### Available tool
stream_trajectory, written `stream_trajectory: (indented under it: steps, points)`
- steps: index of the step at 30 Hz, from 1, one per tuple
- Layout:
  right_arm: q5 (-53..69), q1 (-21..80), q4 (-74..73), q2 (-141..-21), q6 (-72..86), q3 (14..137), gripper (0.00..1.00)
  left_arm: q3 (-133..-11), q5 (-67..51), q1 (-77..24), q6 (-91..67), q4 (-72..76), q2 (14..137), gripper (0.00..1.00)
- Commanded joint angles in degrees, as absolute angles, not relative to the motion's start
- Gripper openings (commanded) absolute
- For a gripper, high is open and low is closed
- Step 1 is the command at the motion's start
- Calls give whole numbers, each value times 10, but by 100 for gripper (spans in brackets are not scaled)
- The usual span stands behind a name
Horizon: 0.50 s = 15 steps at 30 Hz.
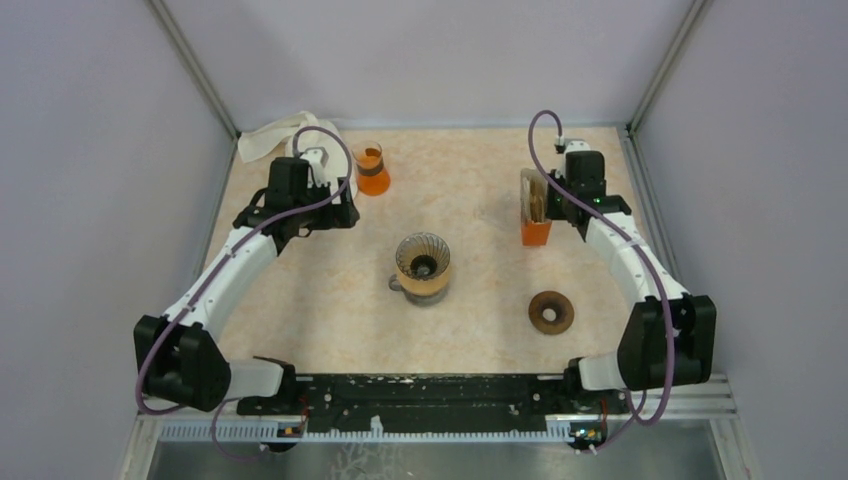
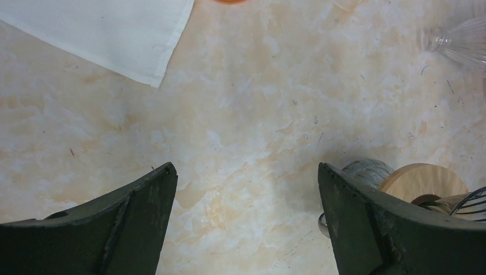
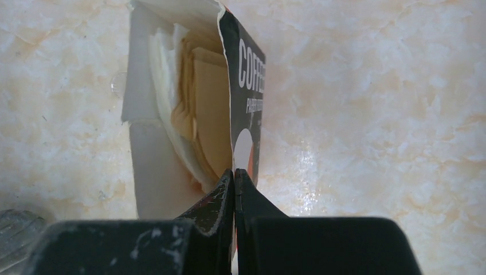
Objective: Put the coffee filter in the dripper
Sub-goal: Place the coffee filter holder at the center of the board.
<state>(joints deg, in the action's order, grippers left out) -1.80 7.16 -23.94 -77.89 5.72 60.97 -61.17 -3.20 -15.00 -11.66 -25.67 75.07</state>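
At the far right of the marbled beige desk, the right fingers are pressing fully together at the open mouth of the upright orange-and-white cardboard filter box. Their tips are meeting right at the edge of its black printed panel. The tan paper coffee filters are standing stacked inside that box, so the task's thing is not yet out. Whether 1 filter edge is being pinched cannot be told, because the tips are closing just where panel and stack overlap. The box is standing on end with its torn opening facing the arm, probably so that a sheet can be drawn out singly.

At mid-desk, the ribbed glass cone dripper is sitting mouth up, well apart from the box; judged from above, it is waiting unlined for the filter.

At the far left, the left fingers are standing wide apart and holding nothing. They are hovering over bare desk near the white folded cloth and the small orange-tinted cup, seemingly parked clear of the transfer path. A dark brown wooden ring is lying flat on the near right, touching nothing.
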Motion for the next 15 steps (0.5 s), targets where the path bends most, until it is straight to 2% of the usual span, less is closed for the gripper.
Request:
stream_trajectory:
  steps: [1, 5, 12, 15]
  points:
    - [28, 63, -213, -775, 43, 632, 0, -608, -34, -148, -108, -245, 750, 97]
    - [27, 64, -235, -760, 45, 656, 0, -607, -36, -148, -107, -243, 748, 97]
    - [-73, 63, -236, -754, 22, 649, 0, -607, -44, -147, -108, -243, 747, 97]
    - [-81, 60, -234, -768, 15, 646, 0, -606, -46, -147, -109, -243, 746, 98]
